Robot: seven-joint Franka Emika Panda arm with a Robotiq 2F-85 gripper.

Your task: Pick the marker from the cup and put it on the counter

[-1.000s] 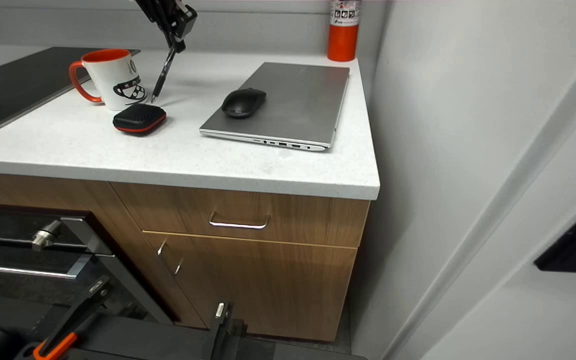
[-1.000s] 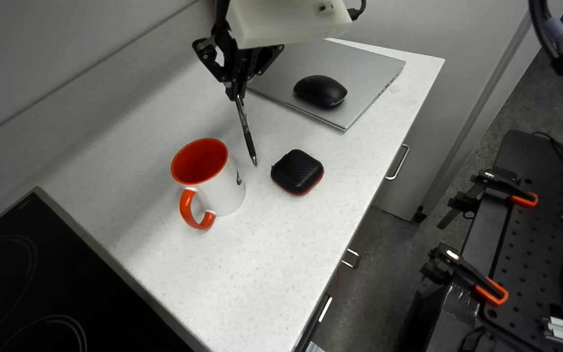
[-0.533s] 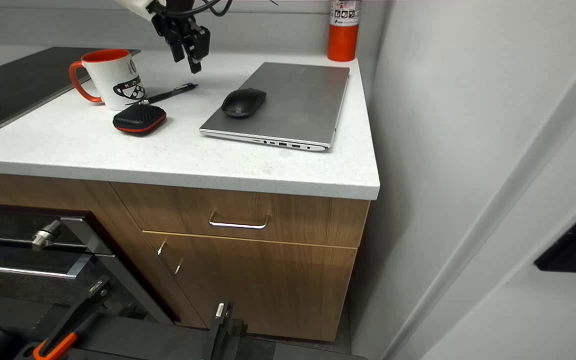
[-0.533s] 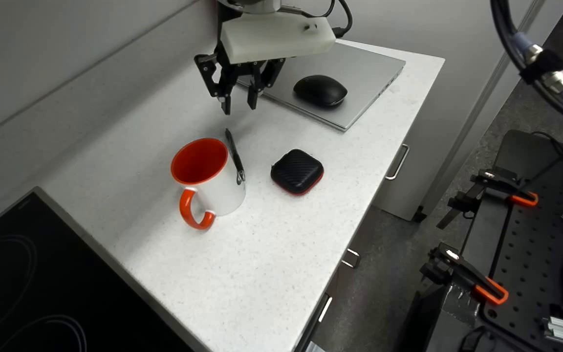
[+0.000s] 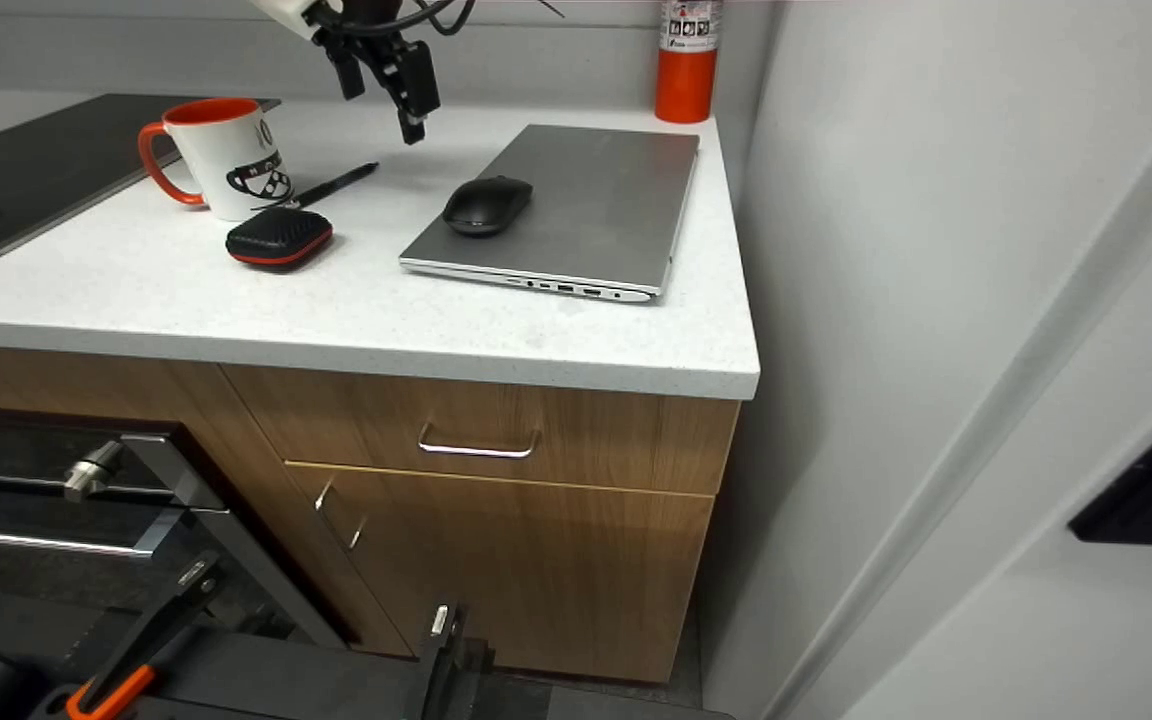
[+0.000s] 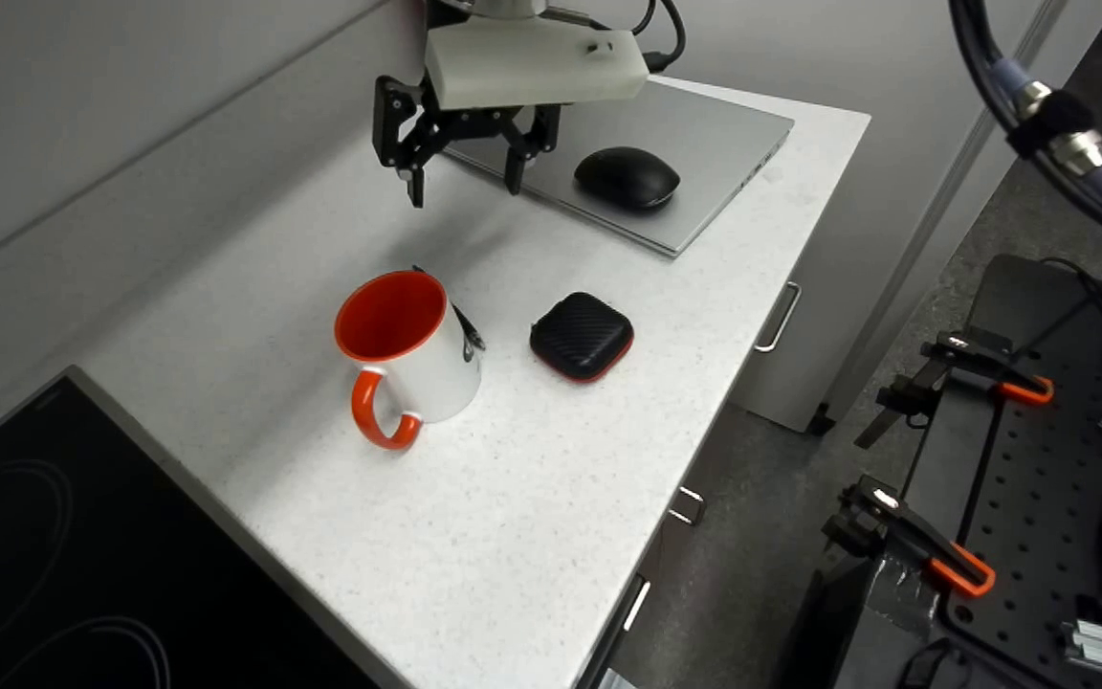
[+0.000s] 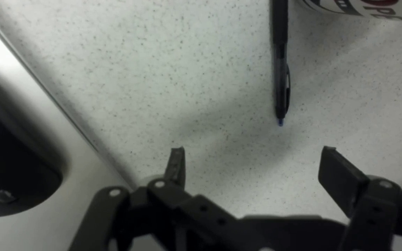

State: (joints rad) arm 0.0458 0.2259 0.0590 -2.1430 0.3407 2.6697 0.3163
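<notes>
One marker (image 7: 280, 62) lies flat on the desk (image 5: 366, 300), just beside the cup (image 5: 219, 165). In the wrist view its long side runs straight up and down: the little blue end points down, toward the gap between the jaws, and the other end runs off the top. In an exterior view it lies on a slant, one end up and to the right, the other down and to the left, near the black case (image 5: 279, 236). The jaws are spread wide, up above the desk. Farther out, a black mouse (image 5: 487, 206) sits on a gray laptop (image 5: 596, 190).
</notes>
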